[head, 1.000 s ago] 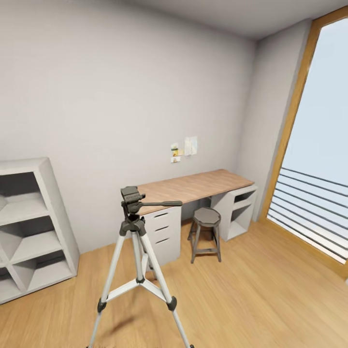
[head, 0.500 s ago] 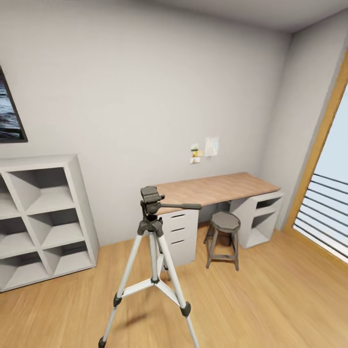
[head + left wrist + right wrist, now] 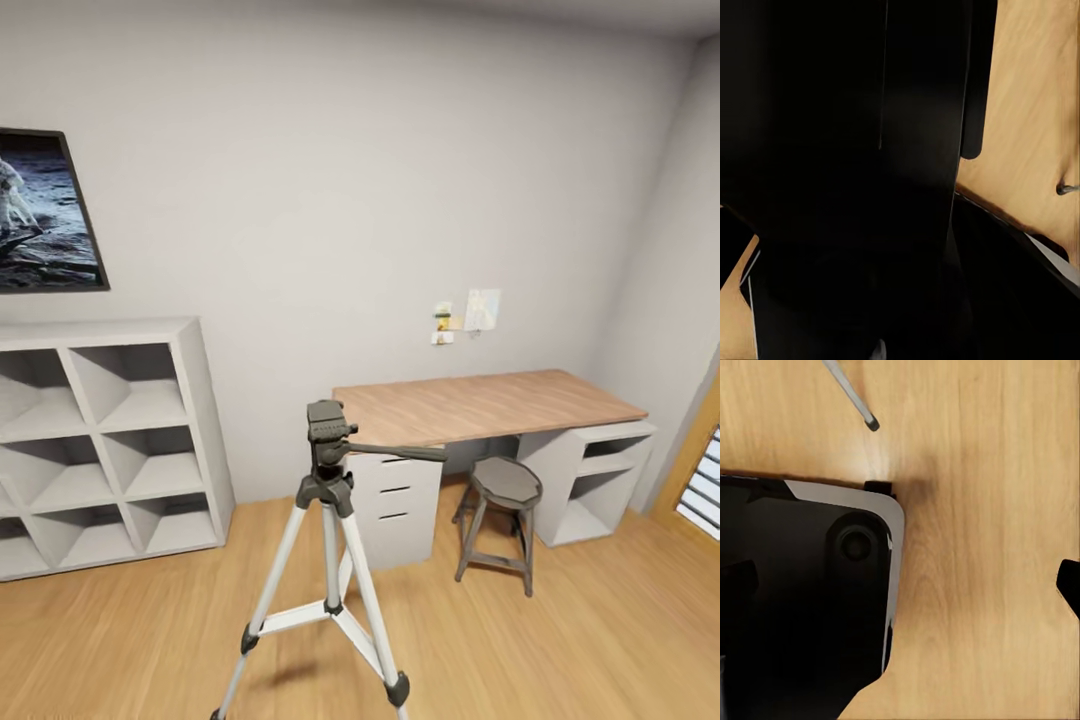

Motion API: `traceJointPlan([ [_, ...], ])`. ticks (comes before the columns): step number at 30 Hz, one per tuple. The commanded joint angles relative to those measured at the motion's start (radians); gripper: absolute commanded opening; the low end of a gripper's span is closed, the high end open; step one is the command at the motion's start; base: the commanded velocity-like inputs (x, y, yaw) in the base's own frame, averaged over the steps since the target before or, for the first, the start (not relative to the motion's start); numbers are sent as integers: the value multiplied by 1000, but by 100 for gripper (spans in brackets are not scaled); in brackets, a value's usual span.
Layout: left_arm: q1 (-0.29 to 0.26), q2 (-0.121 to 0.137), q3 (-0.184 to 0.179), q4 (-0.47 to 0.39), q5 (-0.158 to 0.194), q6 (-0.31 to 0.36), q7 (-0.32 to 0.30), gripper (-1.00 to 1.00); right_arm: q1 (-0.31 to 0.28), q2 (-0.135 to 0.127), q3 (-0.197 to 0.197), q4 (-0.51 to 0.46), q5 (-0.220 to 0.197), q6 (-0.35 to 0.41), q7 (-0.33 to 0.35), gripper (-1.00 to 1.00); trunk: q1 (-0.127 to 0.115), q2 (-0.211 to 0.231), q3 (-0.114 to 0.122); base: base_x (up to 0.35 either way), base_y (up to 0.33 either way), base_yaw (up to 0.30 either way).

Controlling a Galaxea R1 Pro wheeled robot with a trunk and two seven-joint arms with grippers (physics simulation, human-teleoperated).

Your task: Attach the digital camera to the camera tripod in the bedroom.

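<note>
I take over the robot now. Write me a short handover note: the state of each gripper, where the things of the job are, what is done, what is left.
Grippers: the pictures do not settle whether either one is open or shut; the left wrist view is mostly dark, and the right wrist view looks down at the robot's base and the wood floor.
Things: the camera tripod stands upright on the bedroom floor, in front of the desk, with the stool to its side and the cube shelf by the wall. Its pan head is bare.
Done: the robot faces the tripod.
Left: find the digital camera, bring it and attach it to the head.
</note>
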Motion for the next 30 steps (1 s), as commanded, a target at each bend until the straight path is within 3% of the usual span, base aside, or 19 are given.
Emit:
traceJointPlan([
  [1,-1,0,-7,0,4,3,2,-100,0,-1,-9,2,9,-5,2,100,1,-1,0,94,-72,278],
  [13,-1,-1,-7,0,3,3,2,-100,0,-1,-9,2,7,-1,4,100,1,-1,0,20,-15,256],
  [25,-1,-4,-10,0,-1,3,2,-100,0,-4,-10,3,4,4,-4,100,1,-1,0,0,-2,16],
  [30,-1,-4,-10,0,-2,3,1,-100,0,-4,-10,3,4,4,-1,100,1,-1,0,0,-182,0],
])
